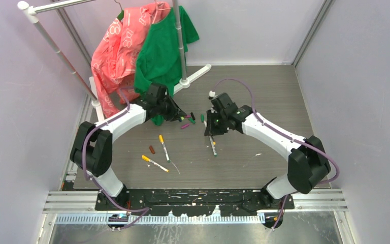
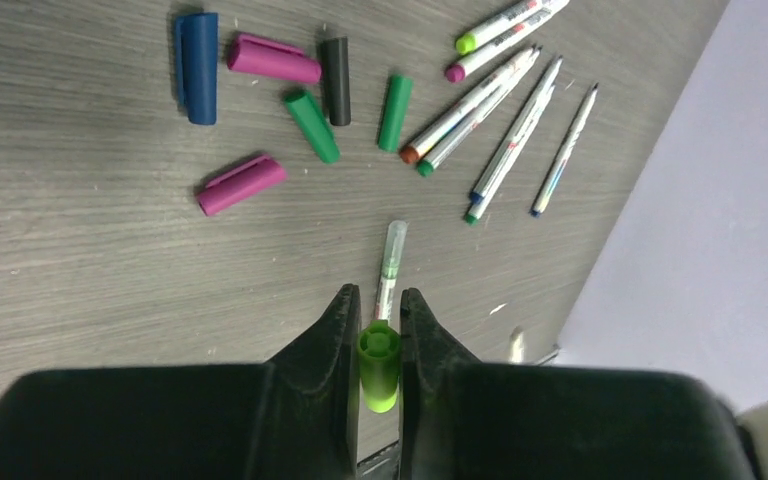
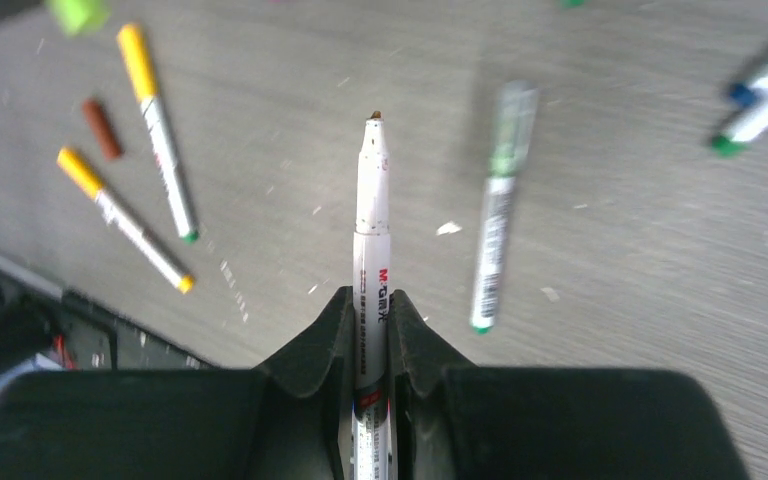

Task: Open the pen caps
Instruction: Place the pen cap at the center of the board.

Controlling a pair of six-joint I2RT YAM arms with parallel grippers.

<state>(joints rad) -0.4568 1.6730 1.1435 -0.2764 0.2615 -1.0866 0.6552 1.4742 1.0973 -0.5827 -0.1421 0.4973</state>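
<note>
The left gripper (image 2: 378, 300) was closed on a short lime-green plastic cap (image 2: 378, 362), pinched between its black fingers above the dark grey wood-grain table (image 1: 264, 91). The right gripper (image 3: 371, 298) was clamped on a slim white marker pen (image 3: 371, 200), which was bare, its dark nib pointing to twelve o'clock in that wrist view. That pair looked parted, so the danger lay in the putting-down. The cap was held only by its sides near the fingertips. Being round and smooth, it would likely roll if released from a height, perhaps into the loose caps (image 2: 312, 125) in blue, magenta, black and green at eleven o'clock from the left gripper. It could also end up among the uncapped pens (image 2: 500, 130) fanned out at one o'clock. The held pen's nib could smear the table if it were lowered tip-first. Two yellow-capped white pens (image 3: 155, 130) lay at ten o'clock from the right gripper, beside a stubby brown cap (image 3: 102, 128). They and a white pen with a clear greenish cap (image 3: 490, 250) at one o'clock appeared unopened. A careless drop might knock them askew and make them harder to grasp.
</note>
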